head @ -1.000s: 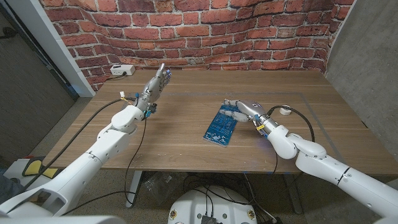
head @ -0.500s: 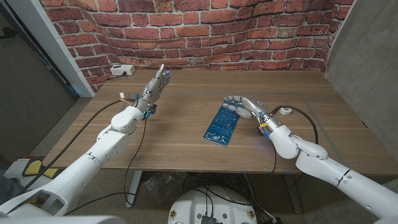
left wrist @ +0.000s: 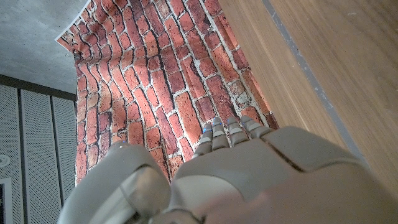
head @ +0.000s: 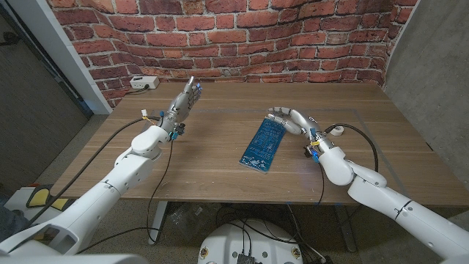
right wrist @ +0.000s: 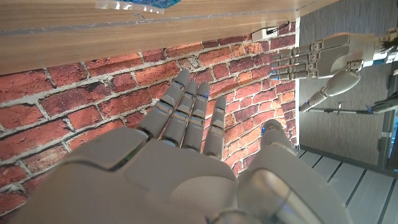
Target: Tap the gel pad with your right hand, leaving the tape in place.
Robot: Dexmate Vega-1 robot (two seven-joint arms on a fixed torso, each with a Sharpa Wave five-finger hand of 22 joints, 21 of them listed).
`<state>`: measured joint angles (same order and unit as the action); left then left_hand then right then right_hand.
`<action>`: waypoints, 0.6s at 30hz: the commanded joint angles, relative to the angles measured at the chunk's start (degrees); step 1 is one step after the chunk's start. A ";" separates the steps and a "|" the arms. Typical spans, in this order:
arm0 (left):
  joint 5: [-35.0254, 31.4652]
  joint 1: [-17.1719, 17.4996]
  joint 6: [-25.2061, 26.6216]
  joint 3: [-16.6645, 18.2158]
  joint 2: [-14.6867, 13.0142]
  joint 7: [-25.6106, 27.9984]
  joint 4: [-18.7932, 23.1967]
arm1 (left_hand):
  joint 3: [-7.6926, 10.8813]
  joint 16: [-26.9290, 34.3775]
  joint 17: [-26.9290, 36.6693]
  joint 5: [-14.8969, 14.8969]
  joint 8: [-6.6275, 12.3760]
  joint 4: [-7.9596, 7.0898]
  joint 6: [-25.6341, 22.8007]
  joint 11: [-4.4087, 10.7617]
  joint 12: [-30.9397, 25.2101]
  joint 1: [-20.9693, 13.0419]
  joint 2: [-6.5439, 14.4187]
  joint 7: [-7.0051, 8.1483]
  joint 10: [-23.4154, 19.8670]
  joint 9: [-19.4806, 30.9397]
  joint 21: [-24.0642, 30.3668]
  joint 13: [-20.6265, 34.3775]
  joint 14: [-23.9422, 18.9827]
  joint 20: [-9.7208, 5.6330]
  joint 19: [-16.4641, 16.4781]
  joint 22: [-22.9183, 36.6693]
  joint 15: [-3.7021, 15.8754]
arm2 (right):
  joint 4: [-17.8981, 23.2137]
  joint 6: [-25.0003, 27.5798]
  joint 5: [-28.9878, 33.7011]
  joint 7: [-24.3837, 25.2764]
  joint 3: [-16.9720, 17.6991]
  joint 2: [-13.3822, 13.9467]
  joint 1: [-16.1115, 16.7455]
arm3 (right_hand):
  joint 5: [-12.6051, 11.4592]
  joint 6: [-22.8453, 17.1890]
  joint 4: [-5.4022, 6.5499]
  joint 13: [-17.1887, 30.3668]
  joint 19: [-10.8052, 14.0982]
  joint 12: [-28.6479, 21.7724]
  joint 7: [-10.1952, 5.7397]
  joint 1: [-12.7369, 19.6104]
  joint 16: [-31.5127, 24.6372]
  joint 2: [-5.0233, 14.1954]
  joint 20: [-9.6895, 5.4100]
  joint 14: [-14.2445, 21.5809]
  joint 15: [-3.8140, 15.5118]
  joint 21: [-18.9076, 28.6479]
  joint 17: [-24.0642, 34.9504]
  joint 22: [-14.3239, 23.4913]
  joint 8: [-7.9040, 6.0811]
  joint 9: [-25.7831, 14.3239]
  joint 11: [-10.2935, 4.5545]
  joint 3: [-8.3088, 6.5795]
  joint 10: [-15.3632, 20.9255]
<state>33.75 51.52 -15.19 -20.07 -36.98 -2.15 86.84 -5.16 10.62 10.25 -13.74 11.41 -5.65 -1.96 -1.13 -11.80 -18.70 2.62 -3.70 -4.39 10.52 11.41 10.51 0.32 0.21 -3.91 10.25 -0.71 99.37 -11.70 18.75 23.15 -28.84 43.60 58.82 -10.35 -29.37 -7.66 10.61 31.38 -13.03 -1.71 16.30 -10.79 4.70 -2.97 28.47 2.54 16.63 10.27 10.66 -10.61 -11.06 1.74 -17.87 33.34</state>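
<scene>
The blue gel pad (head: 262, 144) lies flat on the wooden table (head: 212, 158) near its middle; a sliver of the gel pad (right wrist: 137, 5) also shows in the right wrist view. My right hand (head: 292, 119) hovers well above the pad's far right corner, fingers stretched out and apart, holding nothing. Seen from the right wrist, my right hand's (right wrist: 180, 124) fingers point toward the brick wall. The white tape roll (head: 336, 132) sits on the table to the right of my right wrist. My left hand (head: 183, 99) stands raised at the far left, fingers straight, empty.
A white box (head: 144, 83) with a cable sits at the table's far left corner by the brick wall. A thin line marks a rectangle on the tabletop. A black cable runs along my right arm past the tape. My left hand (right wrist: 329, 53) shows across the table from the right wrist.
My right hand has lifted off the gel pad's far end. The pad, the tape and my left hand have stayed where they were.
</scene>
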 commanded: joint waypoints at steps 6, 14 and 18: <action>-0.32 0.50 0.19 0.13 -0.31 0.51 0.72 | -0.34 0.06 0.15 0.28 -0.09 -0.18 -0.13 0.11 0.28 0.23 0.25 0.16 -0.07 0.10 0.10 0.23 -0.02 0.36 -0.35 0.16 0.17 | -2.47 -3.08 -6.36 -0.45 2.50 -2.20 -0.63 | 0.22 0.37 0.22 0.18 0.37 0.11 0.34 -0.17 0.08 0.30 -0.56 -0.04 -0.60 -0.13 0.30 0.07 -0.13 -0.17 0.53 -0.38 0.14; -0.18 0.27 0.34 -0.19 -0.24 -0.12 0.50 | -0.44 0.08 0.15 0.28 -0.12 -0.19 -0.07 0.16 0.24 0.20 0.28 0.23 -0.17 0.10 0.11 0.23 -0.06 0.36 -0.37 0.16 0.19 | -3.52 -3.28 -10.63 -2.71 3.13 -3.22 -1.57 | 0.25 0.28 0.31 0.19 -0.01 0.35 0.98 -0.26 0.25 0.45 -0.27 -0.55 -0.68 -0.43 0.33 0.07 -0.30 -0.16 0.87 -0.44 -0.29; -0.22 0.20 0.13 -0.21 -0.14 -0.17 0.33 | -0.48 0.06 0.15 0.27 -0.12 -0.19 -0.10 0.15 0.24 0.19 0.29 0.22 -0.18 0.10 0.11 0.23 -0.02 0.38 -0.37 0.16 0.18 | -4.27 -3.75 -14.48 -4.66 3.73 -3.66 -1.82 | 0.27 0.20 0.35 0.19 -0.23 0.58 1.36 -0.32 0.36 0.46 -0.19 -0.92 -0.95 -0.59 0.33 0.08 -0.39 -0.18 1.19 -0.45 -0.81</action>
<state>33.56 51.85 -14.96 -20.10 -37.21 -1.94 87.33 -5.36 10.62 10.25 -13.74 11.41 -5.76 -1.96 -1.13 -11.80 -18.10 3.20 -3.70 -4.39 10.52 11.41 10.51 0.32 0.21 -3.91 10.25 -0.71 96.62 -14.55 11.40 21.86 -26.33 41.14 57.81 -10.35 -29.07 -7.41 10.61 31.38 -12.70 -0.80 16.07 -10.59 4.93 -2.97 27.86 1.93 16.21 10.27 10.66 -10.61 -11.06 2.65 -18.12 32.60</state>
